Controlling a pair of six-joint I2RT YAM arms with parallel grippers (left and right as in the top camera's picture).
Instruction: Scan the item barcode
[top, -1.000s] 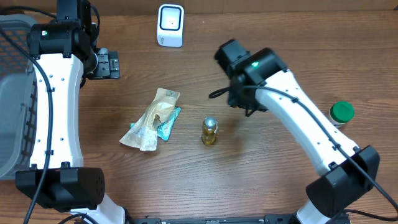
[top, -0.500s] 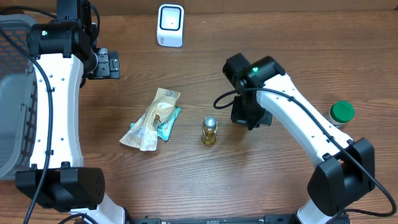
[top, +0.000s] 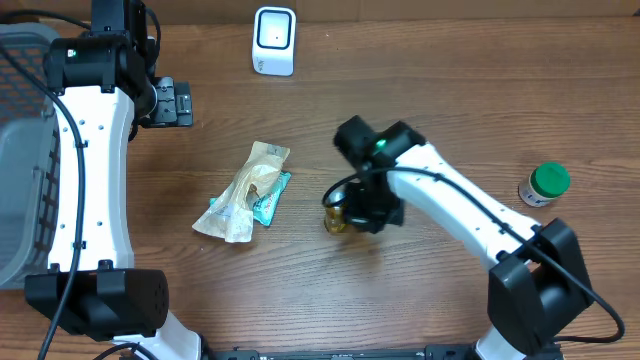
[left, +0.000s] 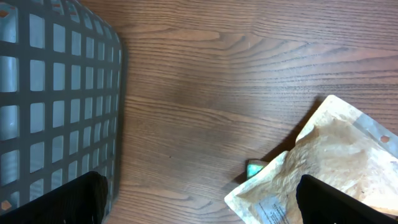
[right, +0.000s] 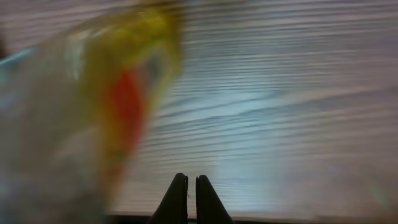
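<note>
Grey mesh basket (top: 20, 150) sits far left of the bottle (top: 332, 220). Up and left of the bottle, the left gripper (top: 172, 102) hangs with fingers spread wide, empty. A brown pouch (top: 245, 190) lies near the bottle's left, and a white scanner (top: 274, 40) stands well behind it. The right gripper (right: 187, 193) is just beside the bottle's right, fingers pressed together on nothing. A green-capped jar (top: 545, 183) stands well to the right.

**Desk:** How many arms are at the table?

**Photographer:** Two: a left arm (top: 95, 170) and a right arm (top: 460, 205).

**Desk:** And the goods?

**Photographer:** One small bottle (top: 333, 218), just beside the right arm's jaws. Two packets between both sets of jaws: a tan pouch (top: 245, 190) and a teal packet (top: 272, 203). One green-lidded jar (top: 545, 183), one scanner (top: 274, 40), one basket (top: 25, 120).
</note>
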